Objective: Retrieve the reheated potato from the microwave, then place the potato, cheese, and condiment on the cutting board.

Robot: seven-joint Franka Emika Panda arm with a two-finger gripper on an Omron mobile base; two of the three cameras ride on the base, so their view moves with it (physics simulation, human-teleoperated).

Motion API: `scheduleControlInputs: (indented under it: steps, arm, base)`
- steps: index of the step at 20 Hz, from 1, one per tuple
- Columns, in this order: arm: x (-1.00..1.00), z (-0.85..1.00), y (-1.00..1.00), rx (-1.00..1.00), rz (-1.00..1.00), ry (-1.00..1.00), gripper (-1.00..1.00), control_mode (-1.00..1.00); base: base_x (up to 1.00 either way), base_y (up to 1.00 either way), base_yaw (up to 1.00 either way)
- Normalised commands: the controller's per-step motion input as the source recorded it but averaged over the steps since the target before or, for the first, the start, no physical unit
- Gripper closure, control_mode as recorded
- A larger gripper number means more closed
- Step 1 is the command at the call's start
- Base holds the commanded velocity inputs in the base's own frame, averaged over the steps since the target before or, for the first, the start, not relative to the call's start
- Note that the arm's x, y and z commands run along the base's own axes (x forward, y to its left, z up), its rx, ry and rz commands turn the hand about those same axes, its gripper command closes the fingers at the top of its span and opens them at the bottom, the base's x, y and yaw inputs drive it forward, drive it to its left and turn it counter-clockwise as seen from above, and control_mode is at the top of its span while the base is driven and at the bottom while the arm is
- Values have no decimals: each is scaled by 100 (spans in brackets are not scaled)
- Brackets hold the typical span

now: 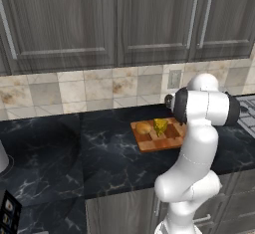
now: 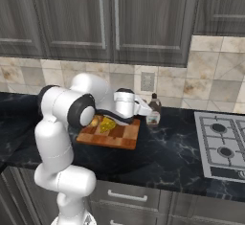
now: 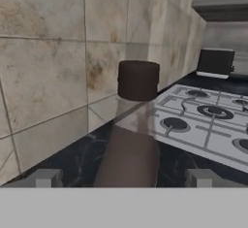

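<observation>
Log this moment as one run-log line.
gripper: open, straddling condiment | potato, cheese: on cutting board | condiment: on counter beside board

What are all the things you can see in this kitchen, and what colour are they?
cutting board: one, reddish-brown checkered wood, on the black counter.
potato: one, golden-brown, on the board's left part.
cheese: one, bright yellow wedge, on the board beside the potato.
condiment bottle: one, dark brown with a pale label, upright on the counter right of the board, off it.
counter: one, black marble.
stove: one, grey with dark burners, at the right.
wall outlet: one, pale, on the tiled wall.
cabinets: several doors, dark grey wood, overhead.
gripper: one, light grey tips, open, either side of the bottle.
</observation>
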Motion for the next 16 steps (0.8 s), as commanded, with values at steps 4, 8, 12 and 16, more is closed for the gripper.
scheduleControlInputs:
  steps: [4,8,12,16]
  arm:
    - [6,-13,-15,0,0,0,-100,-100]
    - [10,-14,-10,0,0,0,-100,-100]
    - [12,-11,-3,0,0,0,-100,-100]
    - [10,-9,-2,0,0,0,-100,-100]
  base:
    - [0,0,0]
    - [0,0,0]
    - [0,0,0]
    - [0,0,0]
